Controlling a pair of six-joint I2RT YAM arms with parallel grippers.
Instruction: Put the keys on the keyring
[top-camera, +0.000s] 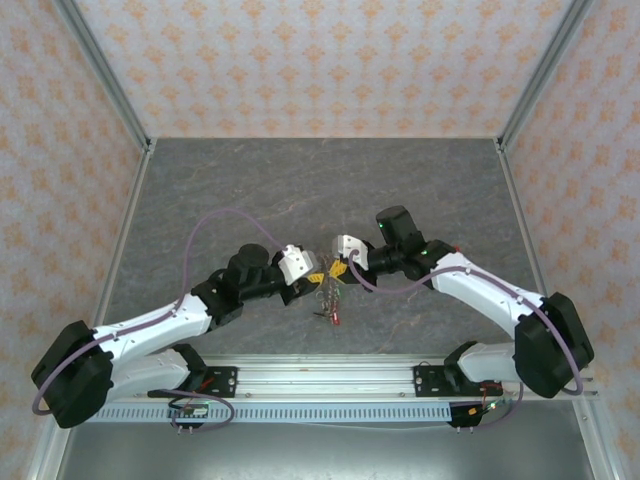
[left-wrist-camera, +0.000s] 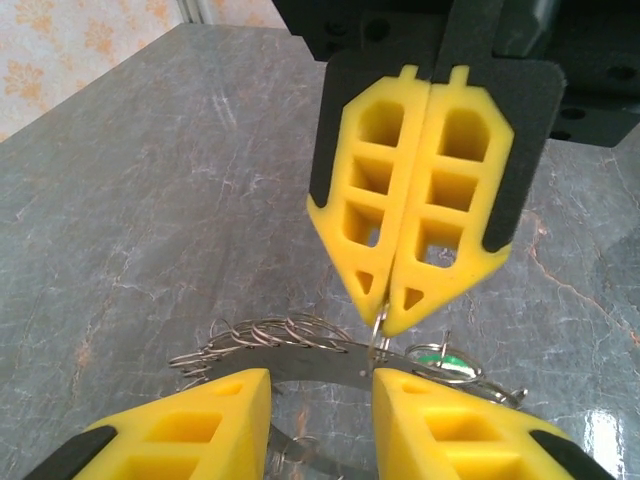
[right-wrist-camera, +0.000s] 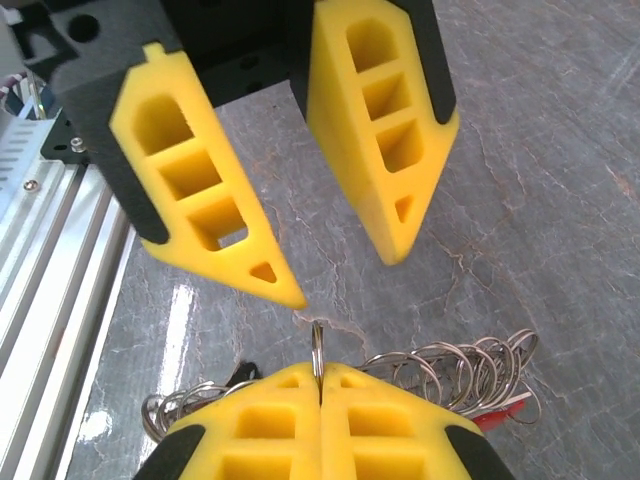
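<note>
The two arms meet nose to nose over the near middle of the grey stone-patterned table (top-camera: 300, 190). Open tabletop runs away from them toward the far patterned wall (top-camera: 330, 60) and out to both side walls, while the slotted metal rail (right-wrist-camera: 40, 250) at the near edge lies close behind them. The right gripper (left-wrist-camera: 395, 315) has its yellow fingers pressed flat together, and their tips pinch a small wire loop (right-wrist-camera: 317, 345) that stands upright between them. Facing it, the left gripper (right-wrist-camera: 345, 280) holds its jaws apart with a clear gap. Nothing sits between its fingertips (right-wrist-camera: 285, 290), which hang just above the pinched loop. The keyring (left-wrist-camera: 310, 362) lies directly under the two grippers, a flat metal band whose rim is crowded with thin overlapping wire rings fanning out to one side. In the left wrist view the band passes across the gap between that gripper's own fingers; whether they touch it I cannot tell. The keys (top-camera: 334, 318) stay bunched with the ring: a green head (left-wrist-camera: 440, 360) sits just beside the loop, and small red heads trail toward the rail in the top view.
</note>
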